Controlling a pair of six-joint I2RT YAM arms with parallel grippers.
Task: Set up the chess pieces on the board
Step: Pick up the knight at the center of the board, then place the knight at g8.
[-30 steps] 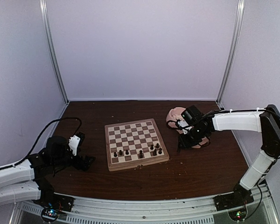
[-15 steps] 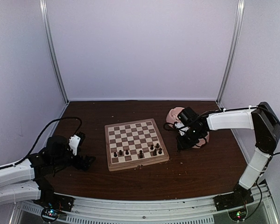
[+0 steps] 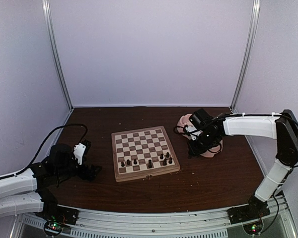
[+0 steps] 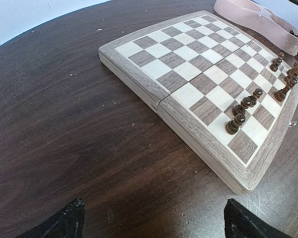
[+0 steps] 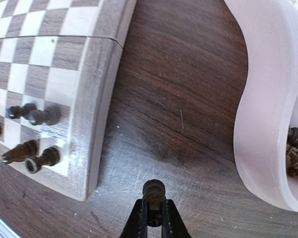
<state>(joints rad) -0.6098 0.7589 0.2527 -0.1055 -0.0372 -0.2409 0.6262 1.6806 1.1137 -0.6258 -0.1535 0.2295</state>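
A: Chess pieces (image 3: 149,161), please: where, going from the near side outward?

B: Nearest of all, not a piece but the left gripper (image 3: 92,172), low over the table (image 3: 203,186), just left of the board (image 3: 139,138). Jaws spread wide and empty. In the left wrist view, only the two black fingertips (image 4: 64,223) at the bottom corners.

A: And on the board itself?

B: A handful of dark ones, all upright, only in the two nearest rows. A few side by side toward the left, one alone near the middle, a small cluster by the right corner.

A: Further to the right?

B: Right gripper (image 5: 153,210), over the brown wood between the board's right edge and the pink bowl (image 5: 268,99). Fingers pressed together on one dark piece (image 5: 153,190), pinched by its upper part, base sticking out past the tips. Touching the table or not: not touching.

A: And beyond that?

B: Spare pieces (image 5: 294,148) lying inside one compartment of the bowl, partly hidden by the rim. Which compartment: not clear from the wrist view.
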